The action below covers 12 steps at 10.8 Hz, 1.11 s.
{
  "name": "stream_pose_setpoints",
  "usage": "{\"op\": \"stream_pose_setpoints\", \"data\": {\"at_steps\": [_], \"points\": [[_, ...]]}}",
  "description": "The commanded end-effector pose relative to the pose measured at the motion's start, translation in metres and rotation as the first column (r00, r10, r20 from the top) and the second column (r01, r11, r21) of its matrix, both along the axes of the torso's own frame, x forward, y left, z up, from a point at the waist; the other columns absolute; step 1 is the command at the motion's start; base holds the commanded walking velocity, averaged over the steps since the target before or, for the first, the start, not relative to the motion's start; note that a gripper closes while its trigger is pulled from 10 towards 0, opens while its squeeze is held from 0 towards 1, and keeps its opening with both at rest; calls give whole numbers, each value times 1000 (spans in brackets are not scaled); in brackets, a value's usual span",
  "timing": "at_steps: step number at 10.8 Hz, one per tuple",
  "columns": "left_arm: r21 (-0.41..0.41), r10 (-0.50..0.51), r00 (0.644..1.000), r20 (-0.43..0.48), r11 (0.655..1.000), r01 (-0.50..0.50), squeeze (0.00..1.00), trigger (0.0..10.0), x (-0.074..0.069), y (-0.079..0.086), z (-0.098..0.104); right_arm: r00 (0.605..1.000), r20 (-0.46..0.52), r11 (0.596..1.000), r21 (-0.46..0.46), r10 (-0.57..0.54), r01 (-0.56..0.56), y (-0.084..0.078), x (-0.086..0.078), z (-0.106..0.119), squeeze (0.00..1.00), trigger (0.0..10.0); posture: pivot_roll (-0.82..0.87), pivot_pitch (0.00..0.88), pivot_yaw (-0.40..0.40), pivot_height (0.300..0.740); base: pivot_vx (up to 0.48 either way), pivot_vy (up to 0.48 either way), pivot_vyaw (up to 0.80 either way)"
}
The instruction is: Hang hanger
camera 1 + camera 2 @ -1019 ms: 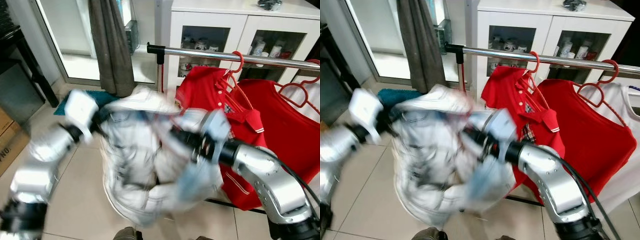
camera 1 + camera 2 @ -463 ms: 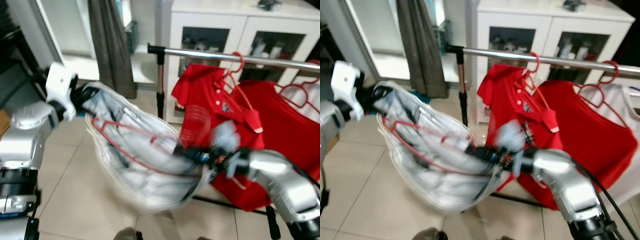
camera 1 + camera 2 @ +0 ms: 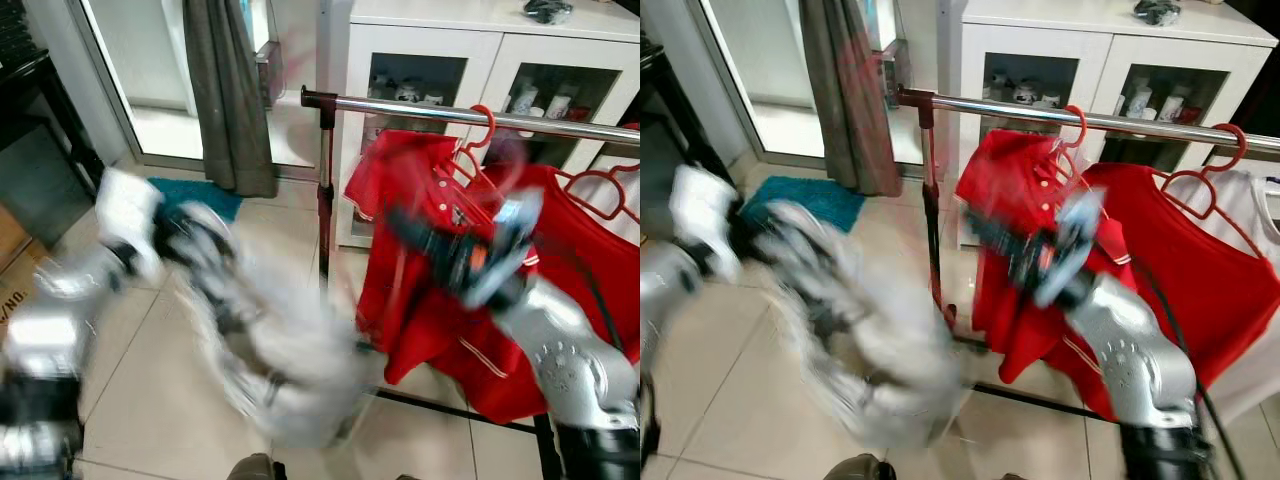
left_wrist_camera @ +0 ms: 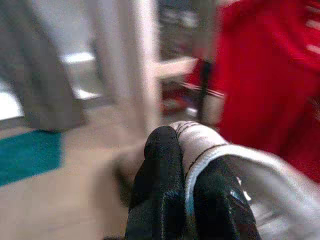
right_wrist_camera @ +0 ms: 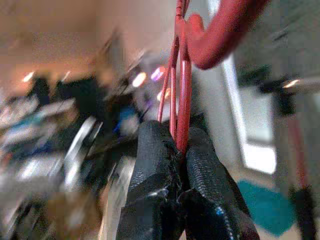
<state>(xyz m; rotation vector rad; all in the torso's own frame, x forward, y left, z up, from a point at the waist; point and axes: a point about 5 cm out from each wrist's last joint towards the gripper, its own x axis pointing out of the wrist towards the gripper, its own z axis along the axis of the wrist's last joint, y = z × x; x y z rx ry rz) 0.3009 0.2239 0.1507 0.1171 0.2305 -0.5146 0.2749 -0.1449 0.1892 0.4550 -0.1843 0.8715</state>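
Floor: pale beige tiles, with a teal mat near the glazed door. A grey curtain hangs beside it. Behind stands a white cabinet with glass-fronted doors holding crockery.

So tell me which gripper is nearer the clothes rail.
Right. The right gripper, pinching a red hanger, is raised beside the red shirt, below the clothes rail. The left gripper, clamped on the white garment, is held well above the floor.

Home – clothes rail, cabinet (tiled floor)
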Motion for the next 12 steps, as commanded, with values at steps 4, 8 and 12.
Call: {"op": "stream_pose_setpoints", "data": {"at_steps": [4, 8, 12], "points": [[-84, -66, 998, 6, 994, 67, 0, 0, -15, -57, 0, 969, 61, 945, -215, -239, 247, 18, 4, 4, 0, 0, -56, 0, 64, 740, 0, 0, 0], [-20, 43, 999, 28, 999, -43, 0, 10000, -45, -67, -26, 929, 149, 825, -429, -338, 369, 19, -30, -21, 0, 10000, -62, 9, 50, 740, 0, 0, 0], [23, 32, 998, 47, 999, -33, 0, 10000, -46, -74, -30, 819, 326, 719, -395, -473, 572, 13, -39, -17, 0, 10000, -68, 13, 44, 740, 0, 0, -800]]}}
